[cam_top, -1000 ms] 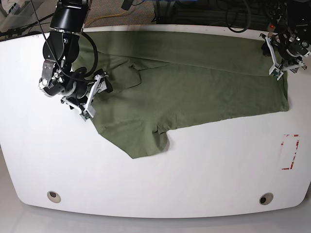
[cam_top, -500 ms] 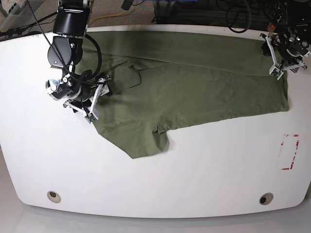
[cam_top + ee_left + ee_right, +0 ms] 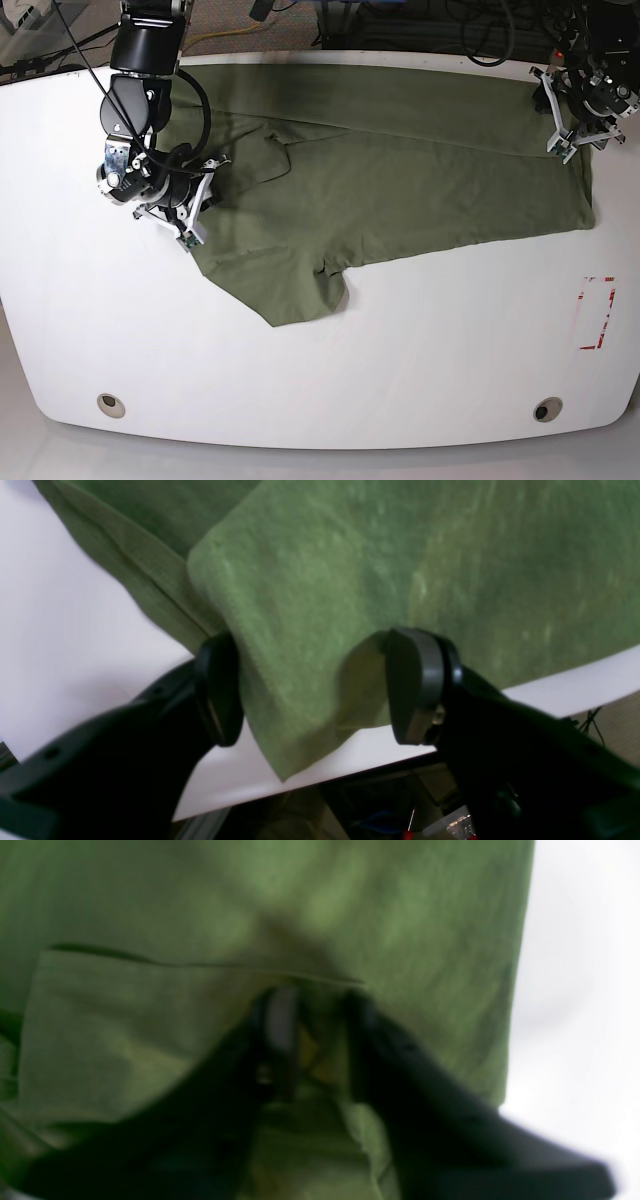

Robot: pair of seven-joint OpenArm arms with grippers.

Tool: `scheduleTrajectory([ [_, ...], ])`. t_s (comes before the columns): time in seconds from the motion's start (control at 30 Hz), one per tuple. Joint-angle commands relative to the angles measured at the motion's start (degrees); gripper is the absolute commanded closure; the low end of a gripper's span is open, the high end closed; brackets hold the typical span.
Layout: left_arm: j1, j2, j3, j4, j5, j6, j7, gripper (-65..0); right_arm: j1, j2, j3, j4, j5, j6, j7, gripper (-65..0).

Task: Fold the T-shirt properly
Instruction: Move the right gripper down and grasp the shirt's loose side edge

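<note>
Item: T-shirt [image 3: 400,190], olive green, spread w/ folds across far half of white bench [image 3: 330,390], reaching far edge, one sleeve pointing toward bench centre. Right gripper [image 3: 197,205] at shirt's end nearest the bench's left side in base view; wrist view, though blurred, shows fingers [image 3: 282,1020] drawn nearly together on a raised pinch of cloth. Left gripper [image 3: 558,120] at far right corner of bench; fingers [image 3: 415,690] wide apart, straddling shirt's corner where it lies just inside bench edge, not clamped.

White table [image 3: 420,360]; olive T-shirt [image 3: 400,190] spread flat; red marking [image 3: 597,312]
</note>
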Motion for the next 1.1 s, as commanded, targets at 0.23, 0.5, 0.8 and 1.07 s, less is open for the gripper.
scheduleTrajectory([
  [0.23,0.0,-1.1,-0.4,0.7,-0.1,0.1,-0.4,-39.0,1.1,0.6,0.2,0.9,0.6,0.1,1.1,-1.3],
  [0.5,0.0,-1.1,-0.4,0.7,-0.1,0.1,-0.4,-39.0,1.0,0.6,0.4,5.5,1.2,0.1,0.8,0.0],
  [0.8,0.0,-1.2,-0.4,-0.9,0.0,0.1,-0.4,-39.0,2.9,0.4,0.3,10.2,1.3,0.1,-1.5,0.0],
  [1.07,0.0,-1.2,-0.4,-3.1,-0.1,0.1,-0.4,-39.0,5.7,-1.2,0.5,7.9,0.7,0.1,-1.1,0.0],
])
